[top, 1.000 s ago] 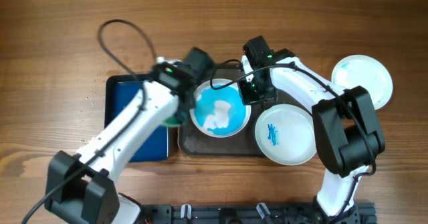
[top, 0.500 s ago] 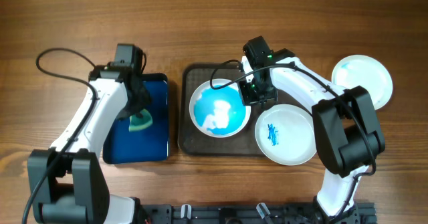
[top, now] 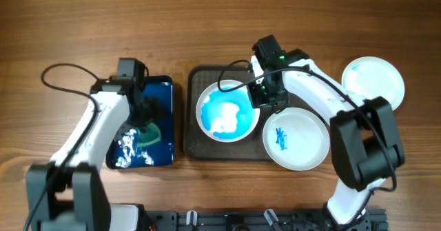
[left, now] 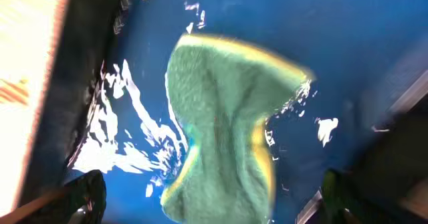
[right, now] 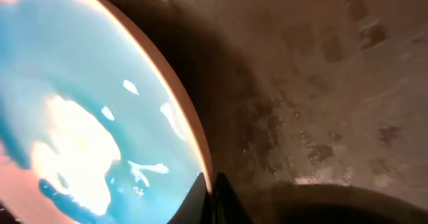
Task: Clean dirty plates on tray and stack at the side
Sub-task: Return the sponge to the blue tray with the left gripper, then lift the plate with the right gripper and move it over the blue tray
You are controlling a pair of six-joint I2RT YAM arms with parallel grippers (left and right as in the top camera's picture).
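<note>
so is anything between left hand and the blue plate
Nothing visible does: just the water tub's wall, bare table and the tray's rim lie between the left hand and the plate. The right hand grips its far rim.

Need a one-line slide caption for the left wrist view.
Green-and-yellow sponge lying in the wet blue basin, framed by the open left pincer.

Left wrist view: the sponge (left: 221, 130) is motion-blurred and runs off the bottom edge. Right wrist view: the plate (right: 87, 103) is cropped left and below; the right pincer (right: 212, 197) shows only a dark sliver, its grip indeterminable.
</note>
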